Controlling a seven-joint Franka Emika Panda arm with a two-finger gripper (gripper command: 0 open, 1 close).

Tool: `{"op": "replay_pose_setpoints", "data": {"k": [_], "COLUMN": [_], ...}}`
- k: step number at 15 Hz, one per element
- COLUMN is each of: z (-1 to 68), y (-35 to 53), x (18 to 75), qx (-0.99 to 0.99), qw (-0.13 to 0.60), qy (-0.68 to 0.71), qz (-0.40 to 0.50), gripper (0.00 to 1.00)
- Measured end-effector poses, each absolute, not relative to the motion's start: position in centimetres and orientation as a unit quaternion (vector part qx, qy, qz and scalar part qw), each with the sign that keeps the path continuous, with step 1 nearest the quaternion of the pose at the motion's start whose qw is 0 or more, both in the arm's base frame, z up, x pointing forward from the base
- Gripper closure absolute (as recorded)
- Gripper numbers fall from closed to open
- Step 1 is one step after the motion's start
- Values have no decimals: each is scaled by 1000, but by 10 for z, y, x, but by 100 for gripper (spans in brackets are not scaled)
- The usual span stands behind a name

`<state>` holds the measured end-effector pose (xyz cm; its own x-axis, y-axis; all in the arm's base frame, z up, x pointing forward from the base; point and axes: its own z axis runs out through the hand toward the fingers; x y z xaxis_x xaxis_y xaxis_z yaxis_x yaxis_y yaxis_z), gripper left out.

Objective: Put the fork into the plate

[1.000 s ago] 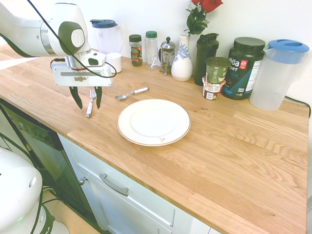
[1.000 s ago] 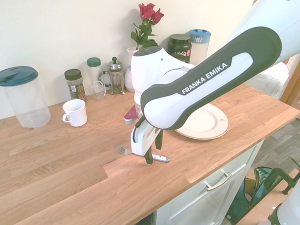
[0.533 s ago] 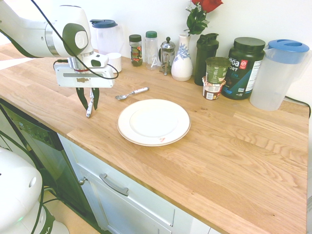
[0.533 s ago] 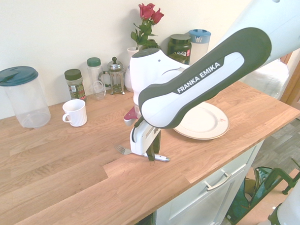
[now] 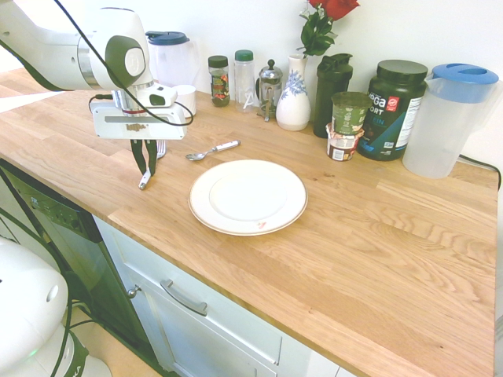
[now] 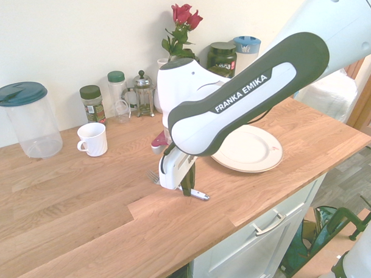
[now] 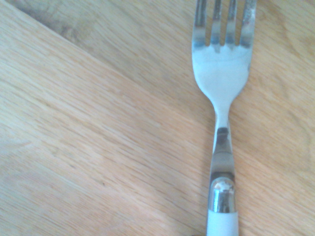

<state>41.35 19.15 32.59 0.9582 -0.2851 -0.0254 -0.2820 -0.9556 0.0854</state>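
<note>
The fingers point(image 5: 152, 162) are drawn together, clenched on the fork point(image 7: 221, 73) by its handle, one finger to either side as far as the outside views tell; the fork sits at or just above the counter point(image 5: 354, 236), its tines reaching out one side of the grip and its handle end out the other; a hold across the handle presumably keeps the tines free and suits a slim thing that lies nearly flat. Near the fork lies the spoon point(image 5: 212, 151), apart from the fingers; beyond it is the plate point(image 5: 248, 197), well apart from the fork and with its face bare, so the carry still has to be made; lifting first, then crossing over the spoon's side of the counter, seems the likely move, with a slip or a swing of the handle the likely risk. The exact contact is hard to make out, the fingers hiding part of the handle; the arm cuts off part of the plate in the second outside view; the wrist view crops both the tine tips and the handle's end; whether the fork has left the wood, I cannot tell.
</note>
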Motion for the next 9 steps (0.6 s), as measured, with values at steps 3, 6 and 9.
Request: {"op": "replay_pose_setpoints", "data": {"k": [3, 6, 9], "z": [335, 365, 390], "y": [178, 136, 84], "x": [413, 406, 395], "qx": [987, 985, 981], "qw": [33, 2, -21], "qy": [-155, -171, -193], "qz": [-8, 10, 25], "gripper": [100, 100, 100]}}
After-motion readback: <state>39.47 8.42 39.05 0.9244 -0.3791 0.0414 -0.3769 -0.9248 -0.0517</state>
